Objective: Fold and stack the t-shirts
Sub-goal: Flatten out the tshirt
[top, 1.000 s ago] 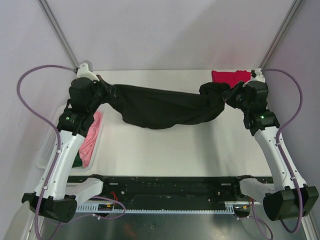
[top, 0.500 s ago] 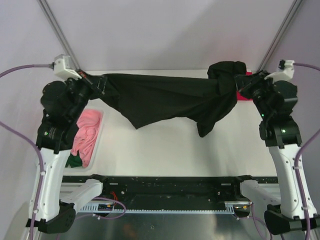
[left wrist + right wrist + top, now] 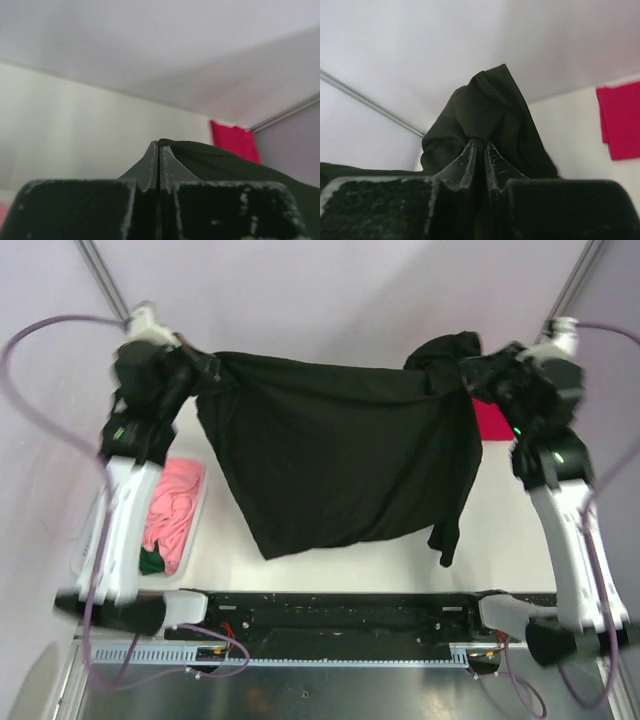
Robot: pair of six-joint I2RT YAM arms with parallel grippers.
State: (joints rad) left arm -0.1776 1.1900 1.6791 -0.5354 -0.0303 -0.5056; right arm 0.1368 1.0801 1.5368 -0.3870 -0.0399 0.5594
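The black t-shirt (image 3: 340, 455) hangs spread in the air between both raised arms, its lower hem near the table's front. My left gripper (image 3: 212, 373) is shut on its left top corner; the cloth (image 3: 220, 162) runs from the closed tips (image 3: 159, 145) to the right. My right gripper (image 3: 465, 370) is shut on a bunched fold at the right top corner (image 3: 487, 107), cloth wedged between the tips (image 3: 480, 144). A crimson red t-shirt (image 3: 489, 420) lies folded at the table's back right, partly hidden by the black one; it also shows in both wrist views (image 3: 235, 141) (image 3: 620, 120).
A white lattice basket (image 3: 195, 525) stands at the table's left edge, holding a pink garment (image 3: 170, 510) and a dark green one (image 3: 150, 560). The white table (image 3: 350, 565) shows below the hanging shirt. Grey walls enclose the back.
Both arms have risen and lifted the black shirt off the table. It went from a sagging bundle to a spread sheet hanging between the grippers.
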